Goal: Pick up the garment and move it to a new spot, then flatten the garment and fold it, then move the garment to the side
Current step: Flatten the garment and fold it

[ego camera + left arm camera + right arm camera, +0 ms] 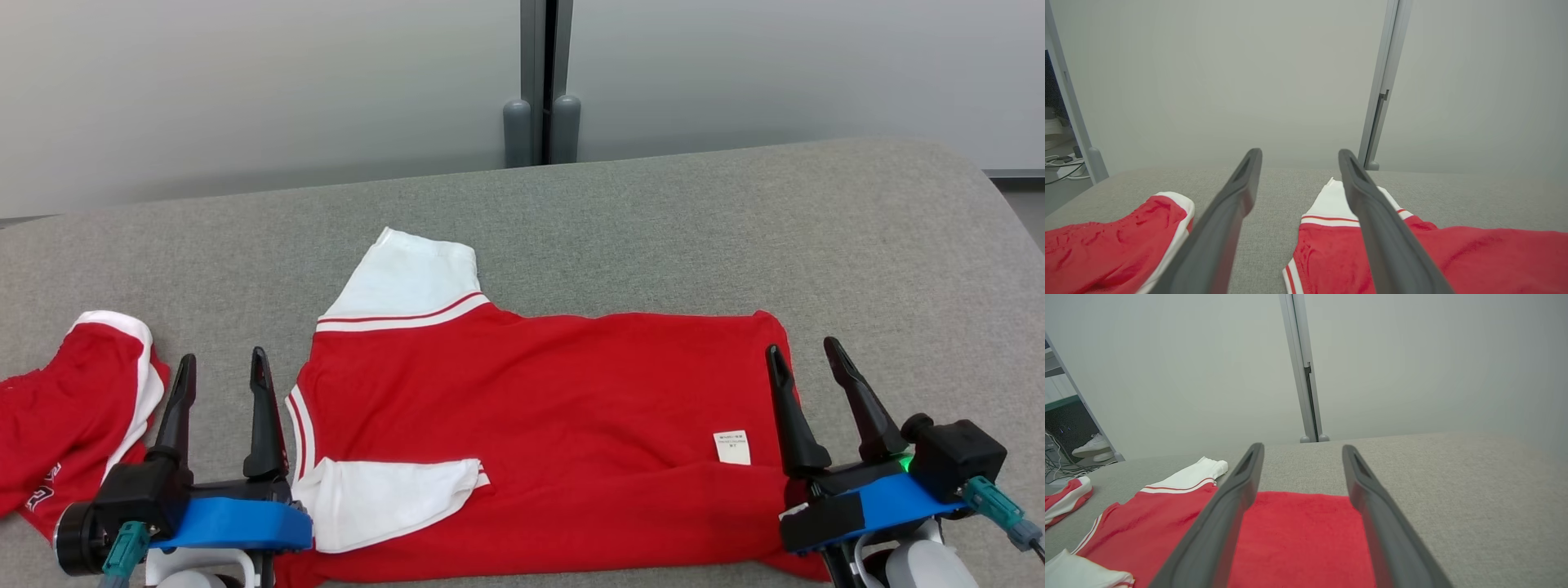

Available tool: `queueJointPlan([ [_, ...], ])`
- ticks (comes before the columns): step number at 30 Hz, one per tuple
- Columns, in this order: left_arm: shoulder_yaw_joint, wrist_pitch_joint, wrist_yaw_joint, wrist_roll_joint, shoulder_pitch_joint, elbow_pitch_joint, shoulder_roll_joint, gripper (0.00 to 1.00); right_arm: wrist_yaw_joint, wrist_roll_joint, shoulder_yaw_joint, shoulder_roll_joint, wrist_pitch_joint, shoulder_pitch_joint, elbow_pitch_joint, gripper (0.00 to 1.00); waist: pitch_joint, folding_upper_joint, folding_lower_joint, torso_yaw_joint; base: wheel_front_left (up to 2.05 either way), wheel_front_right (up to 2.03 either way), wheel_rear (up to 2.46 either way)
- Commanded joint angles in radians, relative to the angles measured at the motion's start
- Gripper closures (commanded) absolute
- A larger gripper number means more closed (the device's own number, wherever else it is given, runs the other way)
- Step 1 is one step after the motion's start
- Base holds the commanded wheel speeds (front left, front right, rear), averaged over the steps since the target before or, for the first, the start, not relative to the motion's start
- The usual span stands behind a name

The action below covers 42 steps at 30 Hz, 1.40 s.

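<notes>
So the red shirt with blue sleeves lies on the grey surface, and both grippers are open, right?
Not quite: the sleeves are white, not blue, as the head view shows. The rest holds: the red shirt lies on the grey surface, and the left gripper and right gripper are both open.

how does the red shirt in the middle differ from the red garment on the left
The red shirt with white sleeves lies spread flat at the middle of the grey fabric surface; the red garment with white trim sits bunched and wrinkled at the left. The shirt shows a small white label; the bunched garment shows white print. Both are red and white.
</notes>
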Motion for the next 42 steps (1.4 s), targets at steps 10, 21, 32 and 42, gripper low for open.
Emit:
queueJointPlan([
  [10, 0.032, -0.003, -0.011, 0.046, -0.010, 0.040, -0.011, 0.00, 0.000, -0.079, -0.038, 0.037, -0.003, 0.026, -0.010, 0.00, -0.011, -0.0002, -0.0001, 0.012, 0.00, 0.00, 0.00],
  [21, 0.046, -0.003, -0.018, 0.058, 0.008, 0.041, -0.021, 0.00, 0.000, -0.112, -0.051, 0.055, -0.003, 0.062, -0.020, 0.00, -0.019, -0.0002, -0.0001, 0.020, 0.00, 0.00, 0.00],
  [32, 0.056, -0.003, -0.024, 0.063, 0.006, 0.052, -0.024, 0.00, 0.000, -0.119, -0.052, 0.057, -0.003, 0.060, 0.004, 0.00, -0.023, -0.0002, -0.0001, 0.022, 0.00, 0.00, 0.00],
  [42, 0.039, -0.003, -0.043, 0.066, -0.121, 0.085, 0.011, 0.00, 0.000, -0.130, -0.051, 0.015, -0.003, -0.052, 0.034, 0.00, 0.028, -0.0002, -0.0001, 0.005, 0.00, 0.00, 0.00],
])
